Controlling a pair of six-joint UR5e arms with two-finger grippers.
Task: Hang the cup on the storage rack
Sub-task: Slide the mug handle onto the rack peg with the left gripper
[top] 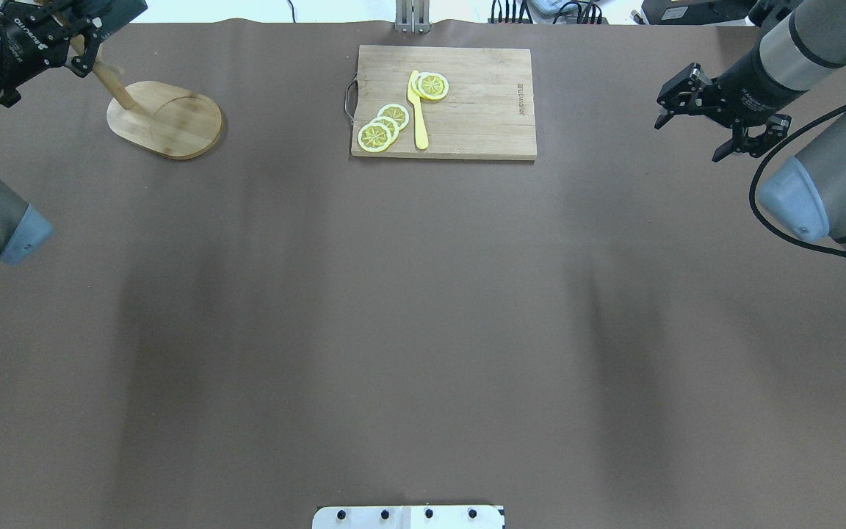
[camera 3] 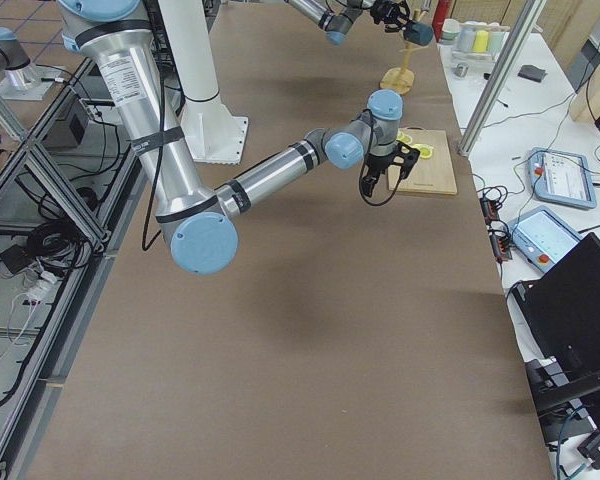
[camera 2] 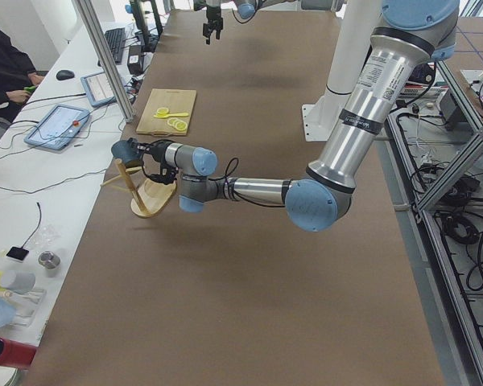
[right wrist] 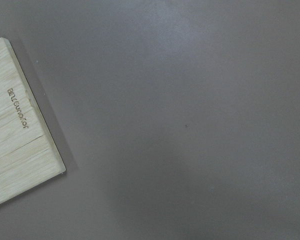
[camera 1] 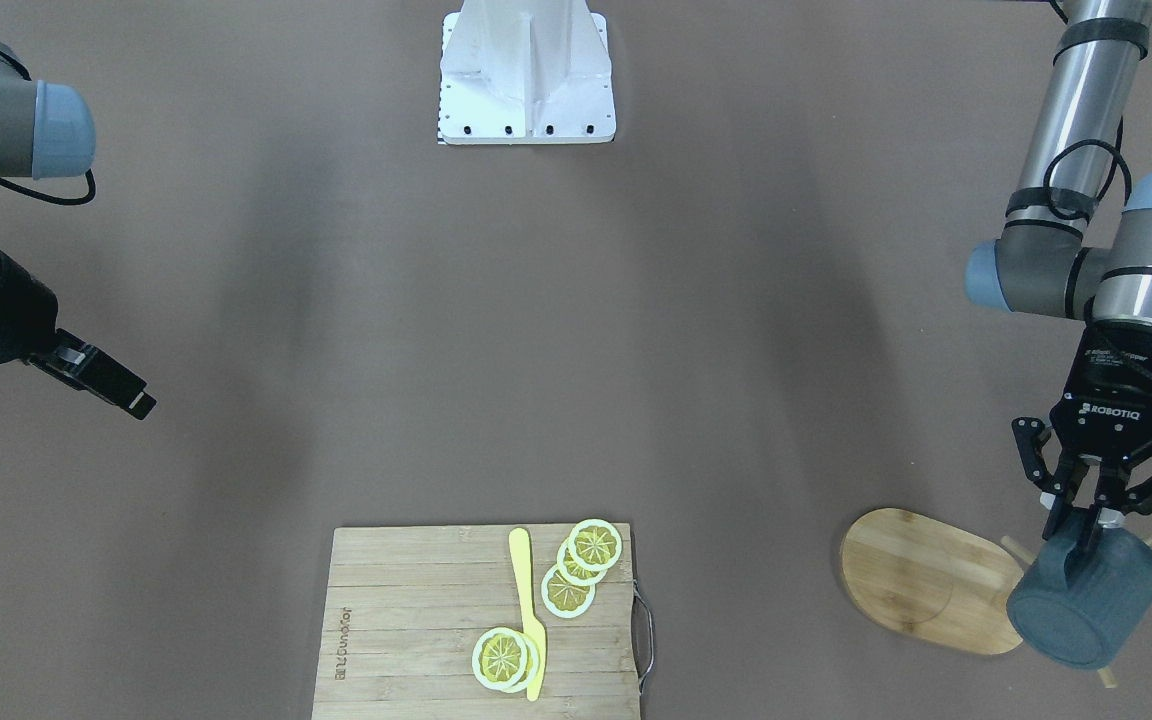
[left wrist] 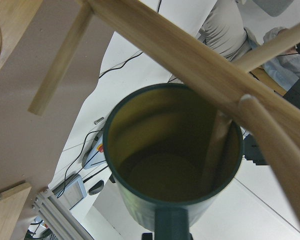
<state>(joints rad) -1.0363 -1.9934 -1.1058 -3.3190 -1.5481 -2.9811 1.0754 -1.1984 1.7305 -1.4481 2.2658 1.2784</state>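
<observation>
- The cup [camera 1: 1086, 600] is held off the table, tipped on its side against the upper part of the storage rack [camera 1: 921, 580], its mouth facing the pegs.
- The left gripper [camera 1: 1088, 515] is opening to let go of the cup's handle, probably because the cup's mouth is already over a peg.
- In the left wrist view, the rack's pole [left wrist: 190, 55] crosses the rim; a peg reaches into the cup's mouth.
- The right gripper [top: 691, 136] is held spread and empty, well apart, beyond the cutting board [top: 482, 110], seemingly to leave room.
</observation>
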